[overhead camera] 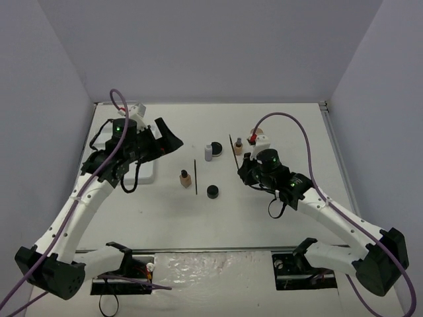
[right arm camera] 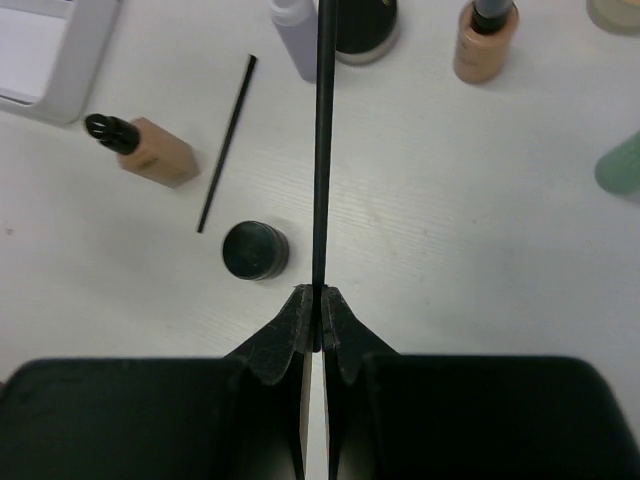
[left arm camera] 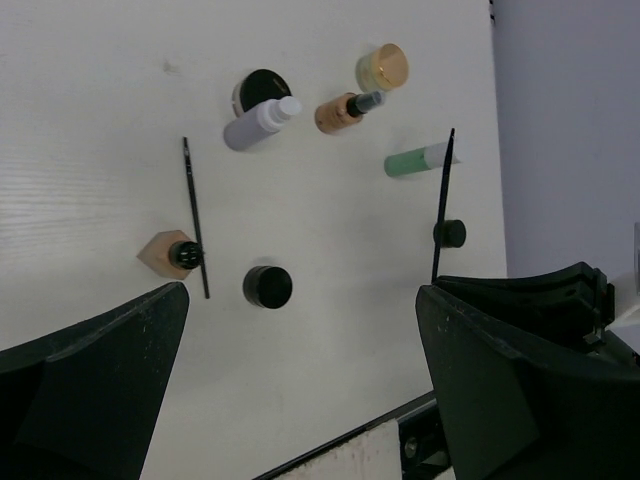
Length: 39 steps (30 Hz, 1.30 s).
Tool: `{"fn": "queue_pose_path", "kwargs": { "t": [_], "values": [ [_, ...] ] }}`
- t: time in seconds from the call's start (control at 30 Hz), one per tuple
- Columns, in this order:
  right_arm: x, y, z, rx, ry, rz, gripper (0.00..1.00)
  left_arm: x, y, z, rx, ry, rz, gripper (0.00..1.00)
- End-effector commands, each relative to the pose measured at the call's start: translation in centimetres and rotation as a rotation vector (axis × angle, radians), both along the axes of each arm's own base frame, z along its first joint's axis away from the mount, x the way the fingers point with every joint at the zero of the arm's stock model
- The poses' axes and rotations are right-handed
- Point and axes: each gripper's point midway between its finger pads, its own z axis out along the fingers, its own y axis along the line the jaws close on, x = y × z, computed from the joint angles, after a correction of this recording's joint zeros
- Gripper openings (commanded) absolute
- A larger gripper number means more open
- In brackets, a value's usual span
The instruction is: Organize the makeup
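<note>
In the top view we see the left arm (overhead camera: 86, 198) rise from the lower left corner and bend toward the upper left of the table (overhead camera: 264, 218), with its wrist over the white tray (right arm camera: 88, 58). The left gripper (overhead camera: 169, 137) points toward the middle of the frame. Its jaws stand wide apart, hold nothing and hang above the table.

The right arm (overhead camera: 337, 221) reaches from the lower right corner up toward the centre right. The right gripper (right arm camera: 320, 300) is clamped tight on the lower end of a thin black brush (right arm camera: 323, 150), which runs straight up the middle of the right wrist view, pinched between the two fingertips.

We find the rest of the makeup in the centre of the table. In the right wrist view a black pot (right arm camera: 255, 250) sits just left of the held brush. A beige bottle (right arm camera: 150, 148) with a black cap is at the left, and a loose black pencil (right arm camera: 225, 145) lies between them. Along the top edge are a grey bottle (right arm camera: 295, 30), a second black pot (right arm camera: 365, 30) and a tan bottle (right arm camera: 485, 45). In the left wrist view a tan compact (left arm camera: 383, 67) sits at the upper right, with a green-white tube (left arm camera: 418, 160) below it. Any print on the bottles is too small for us to read.
</note>
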Motion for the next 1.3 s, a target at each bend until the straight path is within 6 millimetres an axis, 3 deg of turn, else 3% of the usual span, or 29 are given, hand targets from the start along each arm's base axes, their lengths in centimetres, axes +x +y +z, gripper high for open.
{"fn": "queue_pose_path", "kwargs": {
  "t": [0.0, 0.03, 0.23, 0.57, 0.73, 1.03, 1.13, 1.27],
  "values": [
    [0.3, 3.3, 7.0, 0.156, -0.163, 0.111, 0.00, 1.9, -5.2, 6.2, -0.137, -0.162, -0.056, 0.96],
    [0.3, 3.9, 7.8, 0.181, -0.174, 0.130, 0.00, 2.0, -6.6, 6.3, -0.135, -0.165, -0.082, 0.95],
    [-0.2, 5.6, 9.8, 0.245, -0.203, 0.184, 0.00, 2.9, -10.3, 6.1, -0.137, -0.169, -0.126, 0.89],
    [-0.5, 6.8, 10.1, 0.262, -0.208, 0.218, 0.00, 3.1, -14.0, 5.6, -0.177, -0.157, -0.171, 0.68],
    [-0.5, 6.9, 9.9, 0.267, -0.204, 0.218, 0.00, 3.0, -14.8, 5.2, -0.191, -0.146, -0.180, 0.45],
    [-0.1, 7.1, 9.9, 0.269, -0.207, 0.213, 0.00, 3.2, -14.5, 4.7, -0.194, -0.142, -0.149, 0.01],
    [0.0, 7.2, 9.8, 0.261, -0.208, 0.212, 0.05, 3.2, -14.3, 4.5, -0.190, -0.142, -0.141, 0.00],
    [0.6, 7.3, 9.9, 0.254, -0.214, 0.199, 0.43, 3.6, -13.3, 4.2, -0.171, -0.147, -0.107, 0.00]
  ]
}}
